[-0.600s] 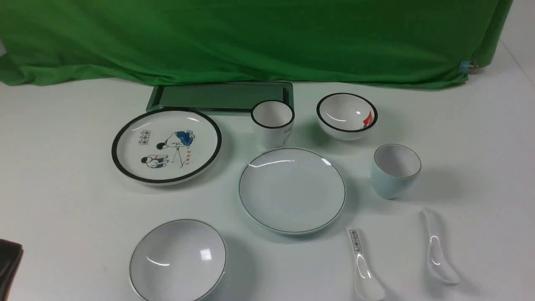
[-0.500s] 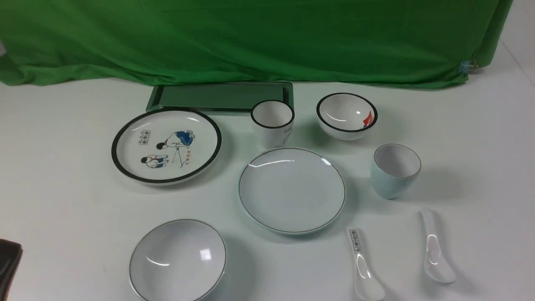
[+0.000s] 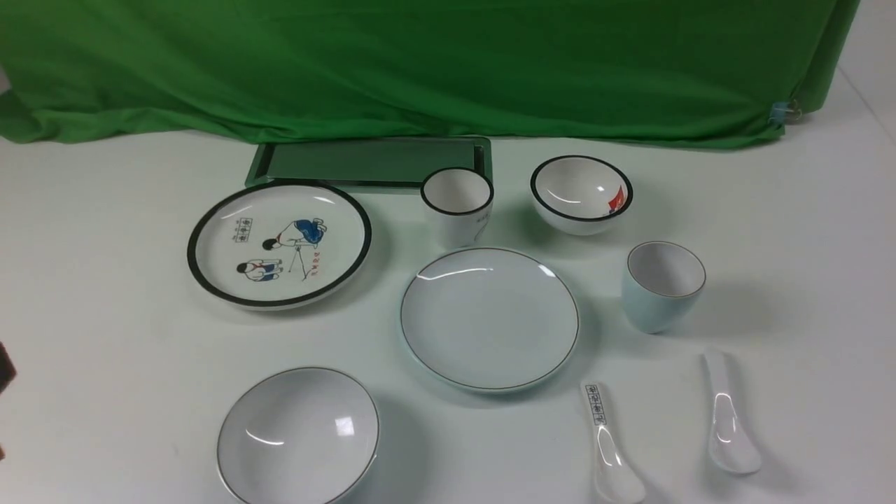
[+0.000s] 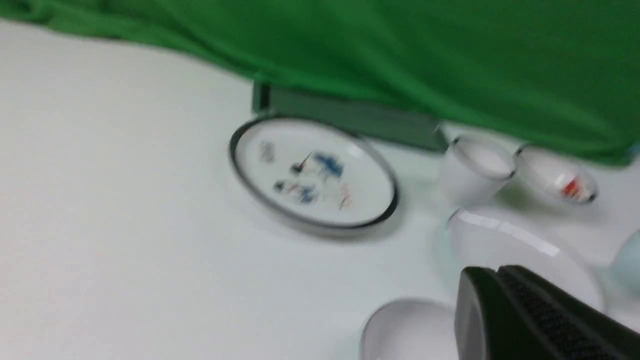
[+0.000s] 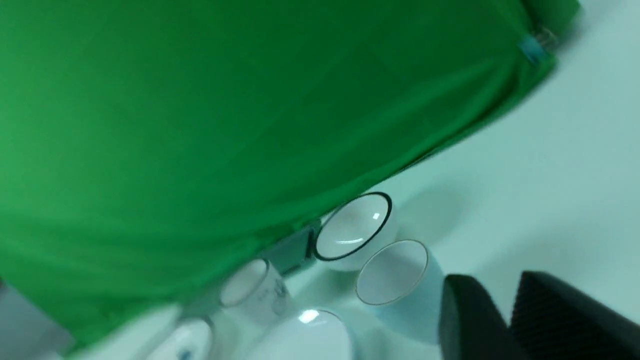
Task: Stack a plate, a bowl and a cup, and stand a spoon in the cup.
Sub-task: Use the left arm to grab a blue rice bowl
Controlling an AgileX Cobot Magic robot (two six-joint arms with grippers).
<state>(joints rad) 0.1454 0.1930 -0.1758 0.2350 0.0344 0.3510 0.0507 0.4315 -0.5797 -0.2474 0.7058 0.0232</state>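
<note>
The plain plate (image 3: 490,318) lies mid-table. The plain bowl (image 3: 299,434) sits near the front, to its left. The light-blue cup (image 3: 661,287) stands right of the plate. The plain white spoon (image 3: 728,420) lies in front of the cup. In the blurred left wrist view, my left gripper (image 4: 492,270) is empty with its fingers together, held high in front of the dishes. In the right wrist view, my right gripper (image 5: 490,280) is empty with a narrow gap between its tips, held high, away from the cup (image 5: 395,272).
A black-rimmed cartoon plate (image 3: 278,243), a black-rimmed cup (image 3: 456,203) and a black-rimmed bowl (image 3: 581,192) stand behind the plain plate. A dark tray (image 3: 371,162) lies before the green cloth. A spoon with printed characters (image 3: 609,448) lies left of the plain spoon.
The dark part of my left arm at the front view's left edge has moved up and almost out of view. The plain spoon has turned slightly.
</note>
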